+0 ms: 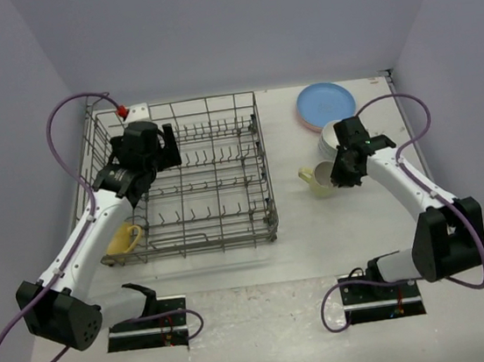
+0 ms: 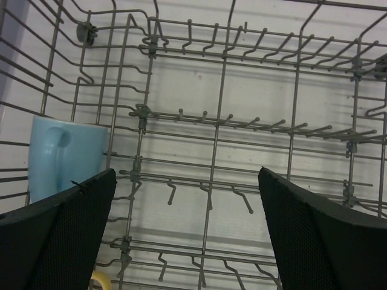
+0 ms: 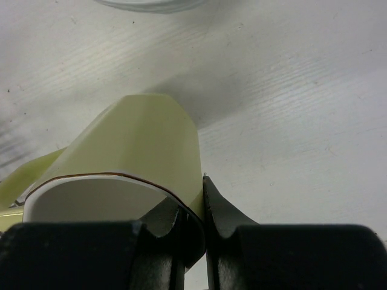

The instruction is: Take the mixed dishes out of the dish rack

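Yellow-green mug (image 1: 320, 182) is upright, handle toward rack (image 1: 267, 171), right fingers (image 3: 227, 220) pinching rim.

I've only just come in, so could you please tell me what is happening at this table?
Two robot arms are emptying a wire dish rack. The right gripper is shut on the rim of a pale yellow-green mug, out over the table right of the rack, near stacked plates and white bowls. The left gripper hangs open above the rack near a light blue mug. A yellow mug sits in the rack's near left corner.
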Motion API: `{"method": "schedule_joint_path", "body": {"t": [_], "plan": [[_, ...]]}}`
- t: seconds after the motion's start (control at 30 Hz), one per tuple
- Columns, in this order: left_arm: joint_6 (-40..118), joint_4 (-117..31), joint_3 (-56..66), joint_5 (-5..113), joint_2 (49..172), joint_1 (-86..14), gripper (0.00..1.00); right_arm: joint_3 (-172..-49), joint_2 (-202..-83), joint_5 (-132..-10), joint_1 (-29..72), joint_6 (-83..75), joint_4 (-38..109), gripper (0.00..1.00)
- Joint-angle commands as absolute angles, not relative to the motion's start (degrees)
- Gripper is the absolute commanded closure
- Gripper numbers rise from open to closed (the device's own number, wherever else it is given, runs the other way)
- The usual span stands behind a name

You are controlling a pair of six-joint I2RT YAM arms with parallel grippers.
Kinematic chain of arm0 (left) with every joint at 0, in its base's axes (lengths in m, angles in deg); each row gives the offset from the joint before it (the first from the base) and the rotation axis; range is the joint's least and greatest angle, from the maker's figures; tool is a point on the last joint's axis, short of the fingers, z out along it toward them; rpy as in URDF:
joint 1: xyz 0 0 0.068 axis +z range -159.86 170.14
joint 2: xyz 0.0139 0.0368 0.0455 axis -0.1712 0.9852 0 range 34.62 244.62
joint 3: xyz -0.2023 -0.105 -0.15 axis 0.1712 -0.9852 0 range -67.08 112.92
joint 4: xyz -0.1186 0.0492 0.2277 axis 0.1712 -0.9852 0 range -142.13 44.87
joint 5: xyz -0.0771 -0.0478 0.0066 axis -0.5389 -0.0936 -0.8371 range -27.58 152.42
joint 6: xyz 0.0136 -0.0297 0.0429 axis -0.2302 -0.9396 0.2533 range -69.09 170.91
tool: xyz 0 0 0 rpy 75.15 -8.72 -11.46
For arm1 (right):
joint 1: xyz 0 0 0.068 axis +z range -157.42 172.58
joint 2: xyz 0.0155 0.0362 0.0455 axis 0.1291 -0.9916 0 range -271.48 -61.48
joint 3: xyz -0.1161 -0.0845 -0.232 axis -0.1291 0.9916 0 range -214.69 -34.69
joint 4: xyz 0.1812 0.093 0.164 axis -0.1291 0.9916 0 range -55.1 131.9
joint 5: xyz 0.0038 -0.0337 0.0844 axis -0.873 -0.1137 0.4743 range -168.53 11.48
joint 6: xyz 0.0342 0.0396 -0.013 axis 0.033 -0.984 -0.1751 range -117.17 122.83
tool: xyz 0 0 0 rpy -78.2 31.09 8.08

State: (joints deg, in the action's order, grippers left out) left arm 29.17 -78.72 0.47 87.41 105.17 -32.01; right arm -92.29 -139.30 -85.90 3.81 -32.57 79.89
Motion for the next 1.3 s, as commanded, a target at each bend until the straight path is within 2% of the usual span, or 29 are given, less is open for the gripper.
{"method": "schedule_joint_path", "body": {"t": [0.0,0.13,0.33,0.37,0.43,0.47,0.6,0.63,0.7,0.8,0.9,1.03,1.2,1.23,1.27], "plan": [[28.2,-79.0,3.2,88.9,103.8,-27.8,0.0,-94.0,-142.4,-88.1,4.1,-34.5,75.1,1.0],[29.5,-77.0,2.0,85.2,103.1,-19.5,0.0,-96.6,-146.3,-88.1,5.0,-34.4,76.2,0.96],[33.4,-75.1,1.7,82.2,103.5,-17.5,0.0,-99.4,-150.3,-87.7,5.0,-34.9,78.4,0.83],[34.4,-75.5,1.6,82.0,103.6,-17.3,0.0,-99.6,-150.2,-88.0,5.1,-35.1,78.6,0.67],[35.1,-75.6,1.5,81.1,103.7,-16.5,0.0,-99.8,-149.4,-88.1,5.1,-35.1,78.6,0.53],[35.7,-75.5,1.5,80.7,103.8,-16.0,0.0,-100.3,-148.3,-87.8,5.1,-34.7,78.7,0.37],[36.7,-74.8,1.6,80.4,104.6,-14.1,0.0,-102.3,-145.9,-85.7,5.1,-32.9,79.5,0.17],[37.2,-74.9,1.6,80.3,105.1,-13.9,0.0,-102.9,-145.5,-84.9,5.1,-32.3,79.5,0.07],[37.5,-77.6,2.1,84.6,107.4,-13.7,0.0,-103.4,-143.6,-82.7,5.1,-31.2,79.9,0.02],[34.7,-81.1,2.4,89.9,111.1,-13.2,0.0,-104.0,-139.4,-79.9,6.1,-29.1,77.5,0.01],[34.0,-80.8,2.4,88.3,113.4,-13.0,0.0,-105.4,-137.6,-77.1,8.3,-26.9,72.1,0.01],[34.2,-79.8,0.9,88.0,113.5,-12.7,0.0,-115.3,-143.0,-78.4,14.5,-26.1,74.0,0.01],[35.3,-78.1,-1.2,89.3,113.4,-11.6,0.0,-120.2,-148.9,-76.6,17.5,-26.8,74.9,0.01],[36.4,-77.9,-1.6,89.1,114.0,-11.4,0.1,-121.0,-150.1,-76.0,18.0,-26.9,74.9,0.01],[36.5,-78.0,-1.8,89.0,114.3,-11.4,0.14,-121.3,-150.6,-75.5,18.2,-27.0,75.4,0.01]]}}
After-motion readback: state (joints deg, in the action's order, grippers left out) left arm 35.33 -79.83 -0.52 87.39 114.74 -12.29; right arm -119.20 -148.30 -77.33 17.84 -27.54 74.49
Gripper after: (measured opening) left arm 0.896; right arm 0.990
